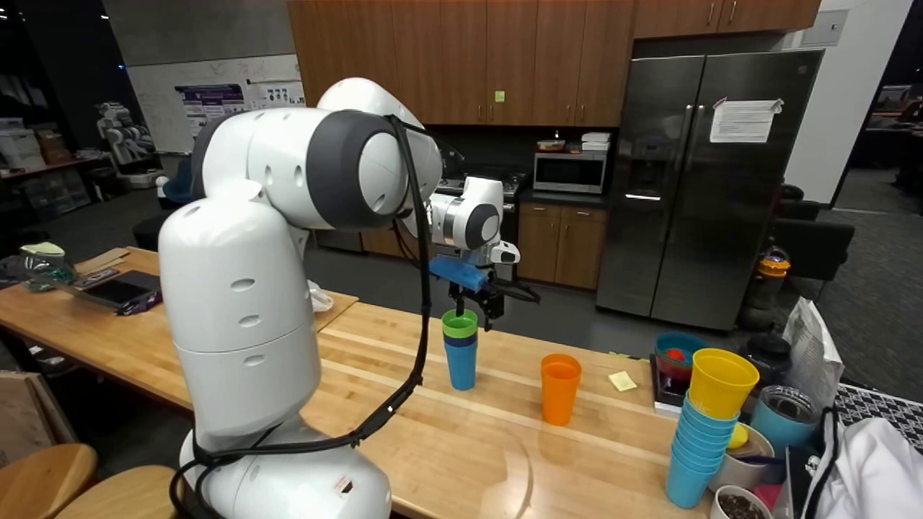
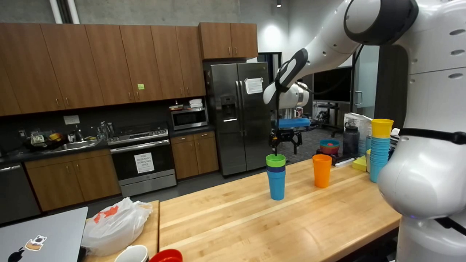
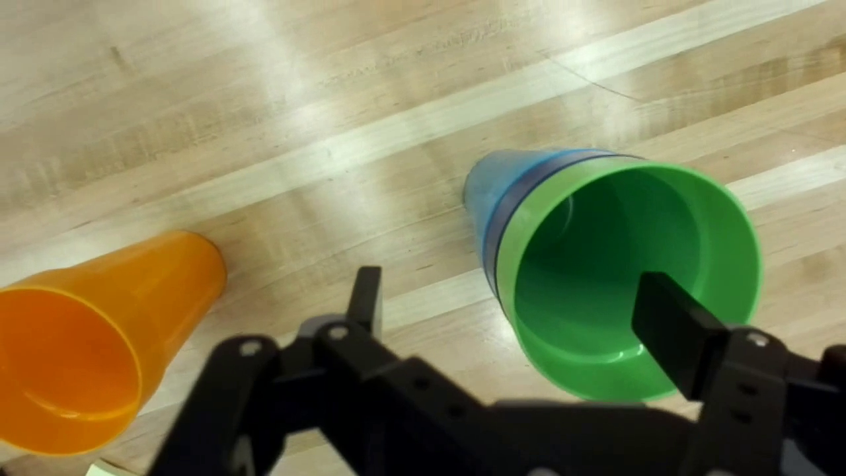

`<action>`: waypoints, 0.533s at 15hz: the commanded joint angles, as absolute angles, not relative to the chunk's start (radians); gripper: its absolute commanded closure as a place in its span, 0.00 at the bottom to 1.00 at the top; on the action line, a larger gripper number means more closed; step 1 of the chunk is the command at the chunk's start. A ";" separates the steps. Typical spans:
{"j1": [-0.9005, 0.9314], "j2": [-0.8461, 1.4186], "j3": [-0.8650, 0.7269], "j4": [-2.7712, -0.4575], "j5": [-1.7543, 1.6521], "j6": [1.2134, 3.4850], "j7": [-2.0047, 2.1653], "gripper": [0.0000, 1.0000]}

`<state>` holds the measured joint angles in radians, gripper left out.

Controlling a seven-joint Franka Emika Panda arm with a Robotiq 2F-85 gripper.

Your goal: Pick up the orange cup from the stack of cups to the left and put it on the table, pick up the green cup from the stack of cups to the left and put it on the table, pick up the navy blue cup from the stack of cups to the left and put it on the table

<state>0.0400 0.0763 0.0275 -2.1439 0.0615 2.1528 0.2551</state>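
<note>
- Brown cupboards (image 1: 433,65), a dark fridge (image 1: 721,231) with white paper (image 1: 745,122) on its door, a microwave (image 1: 570,171) and a stove (image 2: 147,180) line the room behind.
- In front of them stretches a light wooden table (image 2: 225,233), with a white robot arm (image 1: 241,310) reaching over it.
- The stack of cups (image 2: 276,178) stands upright on the table: the green cup (image 1: 460,326) on top, the navy blue cup (image 2: 276,169) showing beneath it as a thin band, and a light blue cup (image 1: 462,369) at the bottom.
- The orange cup (image 1: 560,393) stands upright by itself on the table, to the right of the stack and apart from it in both exterior views.
- The gripper (image 3: 510,297) is at the top of the stack, its jaws spread wide. In the wrist view one finger (image 3: 681,337) lies over the green cup's mouth and the other finger (image 3: 363,297) is outside it. Whether the first tip dips below the rim, I cannot tell.
- A pale yellow sticky note (image 1: 622,380) lies near the orange cup.
- Further right, a tall pile of light blue cups (image 1: 692,461) carries a yellow cup (image 1: 721,382); a dark bottle (image 2: 351,142) stands near.
- In an exterior view, a silver laptop (image 2: 47,233), a white plastic bag (image 2: 116,229) and a white cup (image 2: 133,254) show at the lower left.
</note>
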 commanded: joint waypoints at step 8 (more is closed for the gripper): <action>0.033 0.054 0.019 -2.178 0.050 2.137 0.231 0.75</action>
<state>0.0365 0.0759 0.0212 -2.1667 0.0604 2.1527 0.2432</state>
